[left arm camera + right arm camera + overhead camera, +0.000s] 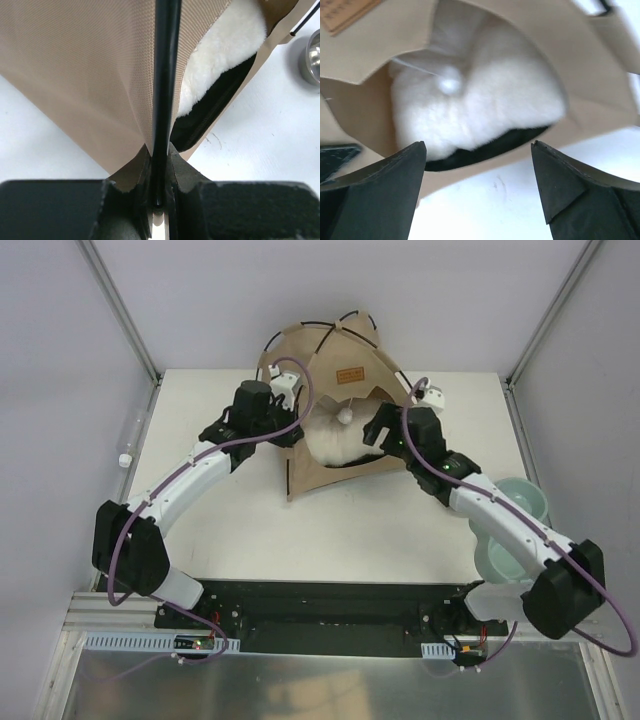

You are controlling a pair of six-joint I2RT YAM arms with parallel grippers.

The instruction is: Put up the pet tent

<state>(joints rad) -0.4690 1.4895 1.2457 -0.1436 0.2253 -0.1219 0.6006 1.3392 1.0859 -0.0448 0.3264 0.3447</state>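
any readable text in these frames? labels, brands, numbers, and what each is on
Brown label patch on the pet tent: it carries dark print, but this is too small to read in the top view and too blurred in the right wrist view.
No other words, numbers or signs can be read in any view.

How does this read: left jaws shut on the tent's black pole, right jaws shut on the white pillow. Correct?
One error: the right jaws stand wide open, gripping nothing, facing the pillow, as the right wrist view shows. The left jaws are indeed shut on the black pole.
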